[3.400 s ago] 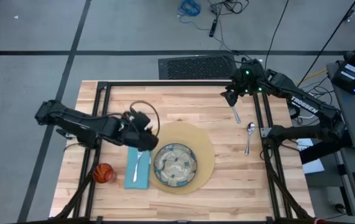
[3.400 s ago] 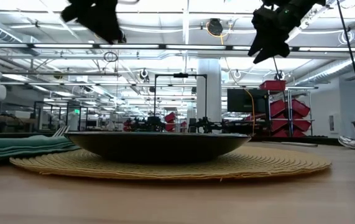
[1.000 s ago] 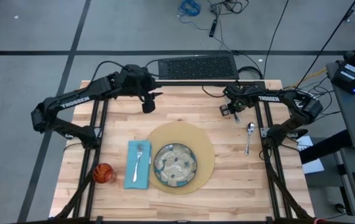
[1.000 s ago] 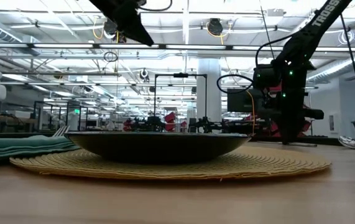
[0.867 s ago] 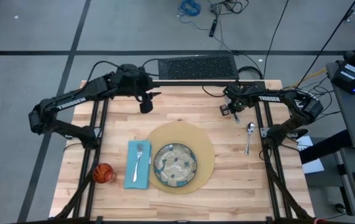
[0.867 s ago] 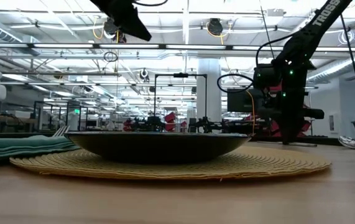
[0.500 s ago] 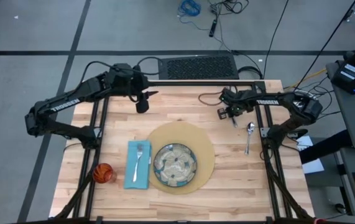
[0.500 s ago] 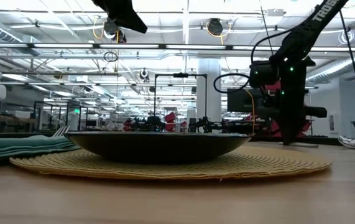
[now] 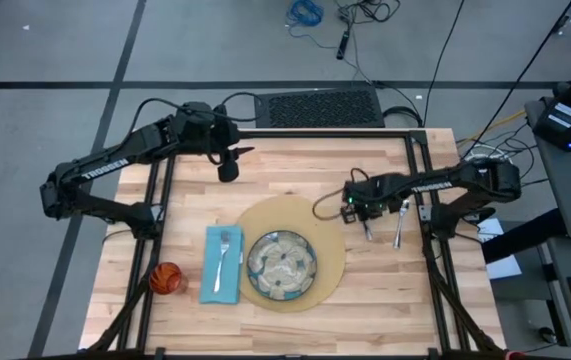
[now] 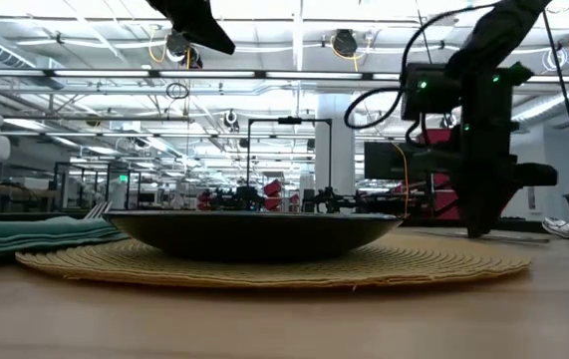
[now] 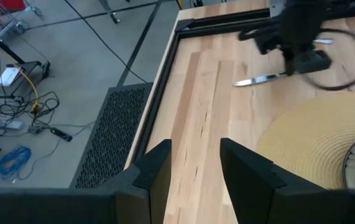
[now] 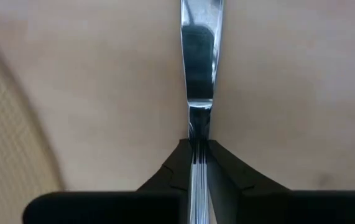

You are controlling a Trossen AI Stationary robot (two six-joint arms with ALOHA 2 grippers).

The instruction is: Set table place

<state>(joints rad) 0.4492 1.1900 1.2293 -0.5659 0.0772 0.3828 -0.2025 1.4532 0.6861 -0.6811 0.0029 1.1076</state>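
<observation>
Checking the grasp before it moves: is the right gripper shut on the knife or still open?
Shut on the knife. In the right wrist view, both fingers of the right gripper press against its handle with no gap.

Silver knife (image 12: 201,56) beside mat (image 9: 330,235), seemingly flat

The large rectangular tabletop of light wooden planks (image 9: 295,160) has a black metal frame. On it, the round woven mat (image 9: 320,235) is tan. The round plate (image 9: 282,265) has a greenish-grey pattern. The cloth napkin (image 9: 210,285) is light blue, the small cup (image 9: 166,278) orange. The metal knife (image 12: 201,56), fork (image 9: 223,250) and spoon (image 9: 401,215) are silver.
</observation>
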